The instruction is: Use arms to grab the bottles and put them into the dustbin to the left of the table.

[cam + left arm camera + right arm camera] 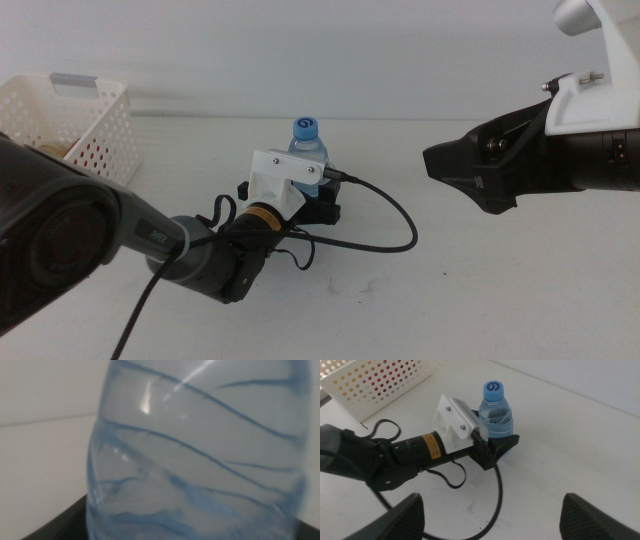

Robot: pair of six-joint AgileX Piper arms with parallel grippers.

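Centrally on the table [520, 290], upright bottle [309, 143] sits clasped between left gripper [500, 446] jaws. Basket [85, 120] stands well apart; black cable [395, 215] loops beside. Right gripper [492, 515] hovers spread, unloaded.

Apart from the job itself, you have only a plain pale grey wall [350, 50] at the back. It is bare and evenly lit, spans the whole middle view, and shows blurred in the left wrist view.
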